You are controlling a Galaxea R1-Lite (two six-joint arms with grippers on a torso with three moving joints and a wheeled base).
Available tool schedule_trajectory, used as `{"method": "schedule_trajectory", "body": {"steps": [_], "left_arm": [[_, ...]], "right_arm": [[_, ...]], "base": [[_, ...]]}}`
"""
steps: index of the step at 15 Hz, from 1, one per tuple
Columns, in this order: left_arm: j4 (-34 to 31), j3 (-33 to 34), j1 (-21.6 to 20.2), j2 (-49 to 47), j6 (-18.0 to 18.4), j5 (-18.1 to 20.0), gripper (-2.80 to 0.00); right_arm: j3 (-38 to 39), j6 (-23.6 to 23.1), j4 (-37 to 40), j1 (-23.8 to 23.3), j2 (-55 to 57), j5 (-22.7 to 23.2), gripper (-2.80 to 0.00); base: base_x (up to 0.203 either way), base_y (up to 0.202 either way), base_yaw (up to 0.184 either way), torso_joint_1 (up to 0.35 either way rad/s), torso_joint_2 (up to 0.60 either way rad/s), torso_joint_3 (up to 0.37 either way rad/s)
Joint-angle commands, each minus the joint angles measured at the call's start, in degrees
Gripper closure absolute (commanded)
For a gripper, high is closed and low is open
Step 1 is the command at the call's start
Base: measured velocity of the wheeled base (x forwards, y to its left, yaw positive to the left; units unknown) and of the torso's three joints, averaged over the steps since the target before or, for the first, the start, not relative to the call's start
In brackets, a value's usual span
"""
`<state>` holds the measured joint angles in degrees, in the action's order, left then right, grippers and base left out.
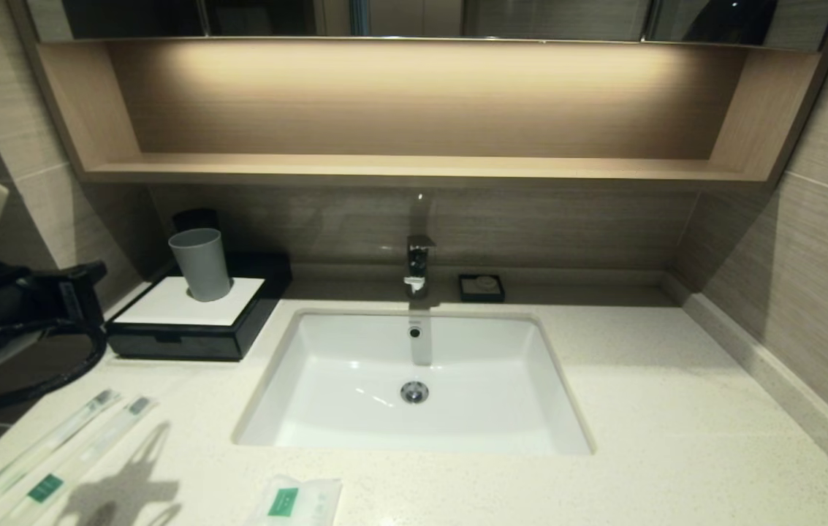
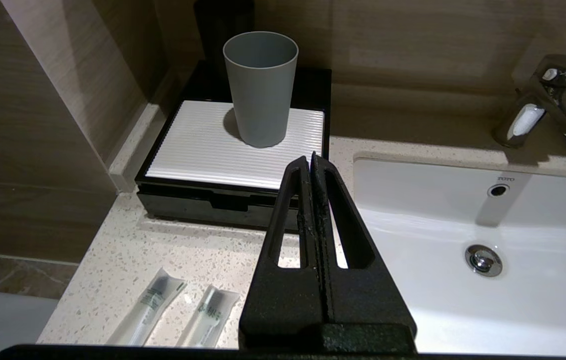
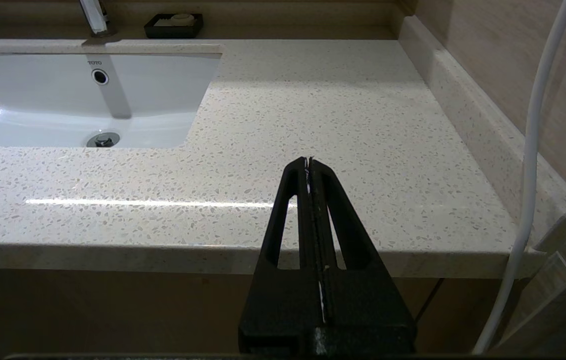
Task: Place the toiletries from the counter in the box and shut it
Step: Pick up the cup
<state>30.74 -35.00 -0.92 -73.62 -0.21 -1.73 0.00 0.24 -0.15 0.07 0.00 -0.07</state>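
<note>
- Toothbrushes lie side by side on the counter, left of the sink; the sachet lies near its front edge.
- Box sits at the back left, drawer shut, a cup on top.
- Left end effector hovers before the box, fingers together, empty.
- Right end effector sits off the counter's front edge, fingers together.

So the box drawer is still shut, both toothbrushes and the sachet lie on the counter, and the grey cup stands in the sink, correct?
Not quite. The grey cup stands on the white top of the box, not in the sink, as the left wrist view shows. The rest holds: drawer shut, toothbrushes and sachet on the counter.
</note>
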Motion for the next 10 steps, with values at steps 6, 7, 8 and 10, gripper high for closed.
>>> {"method": "schedule_trajectory", "body": {"steps": [6, 7, 8, 10], "left_arm": [[16.31, 0.61, -4.22, -17.38, 0.44, 0.28, 0.0], [18.04, 0.53, -4.63, -18.7, 0.53, 0.31, 0.0], [19.31, 0.43, -4.87, -19.85, 0.9, 0.32, 0.0], [21.1, 0.52, -4.97, -22.32, 2.09, 0.31, 0.0]], "right_arm": [[0.09, 0.02, -0.02, 0.01, 0.0, -0.01, 0.0], [0.03, 0.02, -0.02, 0.01, 0.0, -0.01, 0.0], [0.07, 0.02, -0.02, 0.01, 0.0, -0.01, 0.0], [0.09, 0.02, -0.02, 0.01, 0.0, -0.01, 0.0]], "base": [[0.0, 0.0, 0.0, 0.0, 0.0, 0.0], [0.0, 0.0, 0.0, 0.0, 0.0, 0.0], [0.0, 0.0, 0.0, 0.0, 0.0, 0.0], [0.0, 0.0, 0.0, 0.0, 0.0, 0.0]]}}
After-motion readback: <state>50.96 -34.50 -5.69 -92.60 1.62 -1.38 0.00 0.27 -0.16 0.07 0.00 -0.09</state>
